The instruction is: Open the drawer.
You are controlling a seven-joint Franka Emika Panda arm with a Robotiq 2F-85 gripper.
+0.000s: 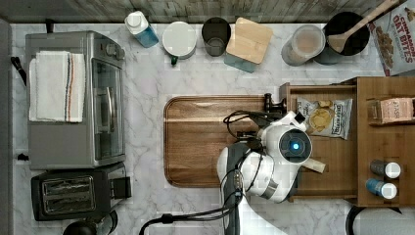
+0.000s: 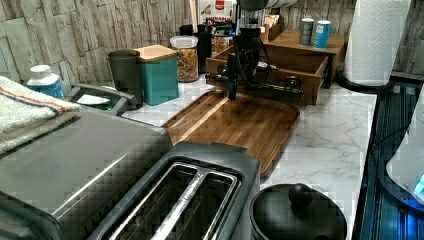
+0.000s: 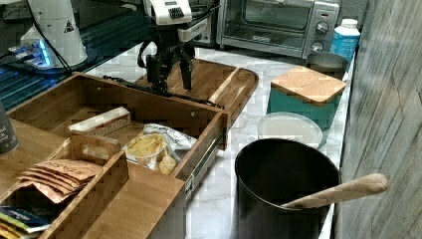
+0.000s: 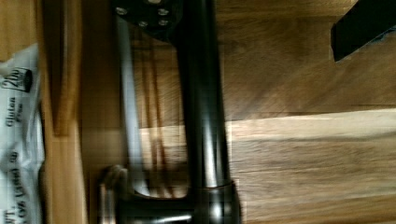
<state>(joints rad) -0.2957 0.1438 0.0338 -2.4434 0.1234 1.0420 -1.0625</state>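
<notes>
step: pull done, letting go | drawer [image 3: 149, 107] slid out over the cutting board's [image 1: 195, 142] edge, chip bag [image 1: 325, 117] exposed | my gripper [image 3: 171, 74] spread, fingers straddling the bar handle [image 3: 164, 92], not clamping | next: lift straight up, clear of the bar

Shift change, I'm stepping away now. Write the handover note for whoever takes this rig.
Pincer: open, fingers straddling the black bar handle, not clamped on it.
Drawer: pulled out over the cutting board's edge; chip bag visible inside.
Done: drawer looks open.
Left: probably only lift the pincer clear of the handle; pull further only if full extension is wanted.
</notes>
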